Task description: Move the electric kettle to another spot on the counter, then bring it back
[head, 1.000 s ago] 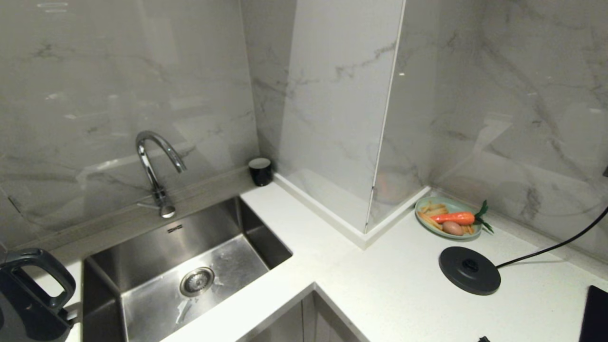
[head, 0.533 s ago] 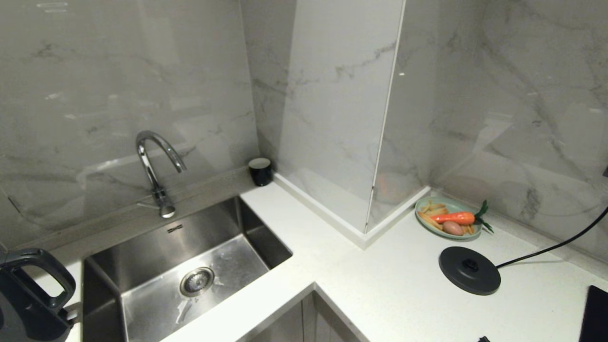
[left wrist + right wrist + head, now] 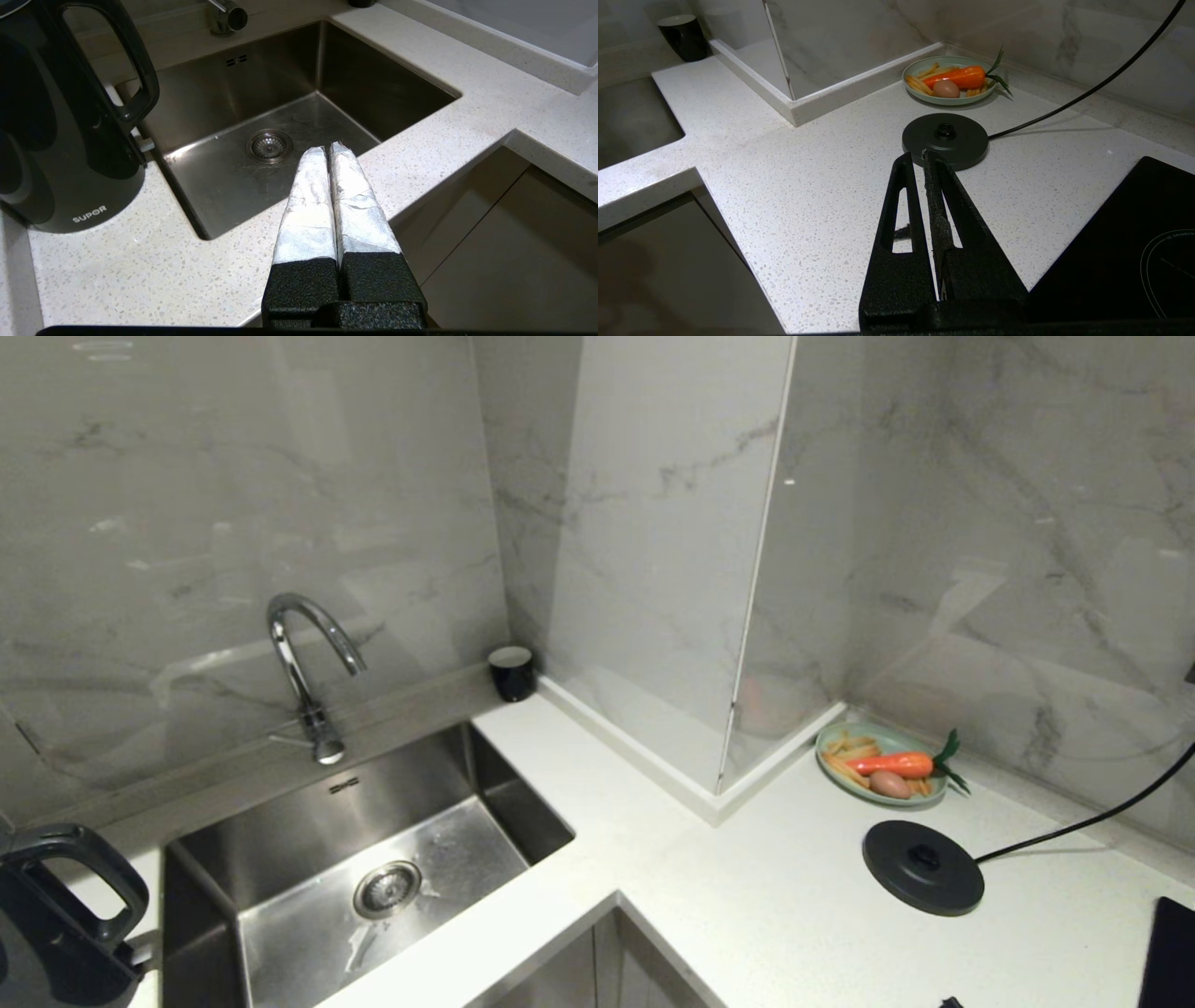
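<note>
The glossy black electric kettle stands upright on the white speckled counter at the far left, beside the sink, its loop handle turned toward the basin. The left wrist view shows the kettle with white SUPOR lettering near its foot. My left gripper hovers over the counter's front strip before the sink, well apart from the kettle, shut and empty. My right gripper is shut and empty above the counter, its tips just short of the round base disc. Only the right gripper's black tip shows in the head view, at the bottom edge.
A steel sink with a tap lies between kettle and corner. A small black cup stands by the wall pillar. The corded base disc, a green plate of toy food and the black hob are on the right.
</note>
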### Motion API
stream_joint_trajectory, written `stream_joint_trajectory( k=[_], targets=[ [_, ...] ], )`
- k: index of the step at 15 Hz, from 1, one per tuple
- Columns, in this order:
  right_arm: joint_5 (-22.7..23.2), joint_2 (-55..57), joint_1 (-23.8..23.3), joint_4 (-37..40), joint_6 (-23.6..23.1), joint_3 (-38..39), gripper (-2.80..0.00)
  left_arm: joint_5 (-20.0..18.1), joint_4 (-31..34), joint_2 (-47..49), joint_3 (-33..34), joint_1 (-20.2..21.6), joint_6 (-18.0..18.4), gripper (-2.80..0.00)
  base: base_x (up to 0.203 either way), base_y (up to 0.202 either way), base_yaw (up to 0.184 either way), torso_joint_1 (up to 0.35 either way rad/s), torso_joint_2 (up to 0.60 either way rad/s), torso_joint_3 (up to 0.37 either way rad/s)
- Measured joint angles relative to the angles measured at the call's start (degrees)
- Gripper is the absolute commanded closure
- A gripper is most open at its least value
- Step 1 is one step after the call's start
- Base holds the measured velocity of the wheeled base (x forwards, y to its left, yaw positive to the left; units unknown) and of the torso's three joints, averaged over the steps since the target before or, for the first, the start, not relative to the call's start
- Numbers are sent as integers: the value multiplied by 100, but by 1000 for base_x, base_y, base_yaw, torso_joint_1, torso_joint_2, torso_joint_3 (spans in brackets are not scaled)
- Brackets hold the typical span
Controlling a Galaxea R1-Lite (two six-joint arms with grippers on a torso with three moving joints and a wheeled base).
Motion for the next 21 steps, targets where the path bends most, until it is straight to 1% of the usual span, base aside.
stream_joint_trajectory(
  k=[21],
  targets=[
    [-2, 0, 0, 4, -9, 0, 0, 9, 2, 0, 0, -2, 0, 0, 0, 0, 0, 0, 0, 0]
  ],
)
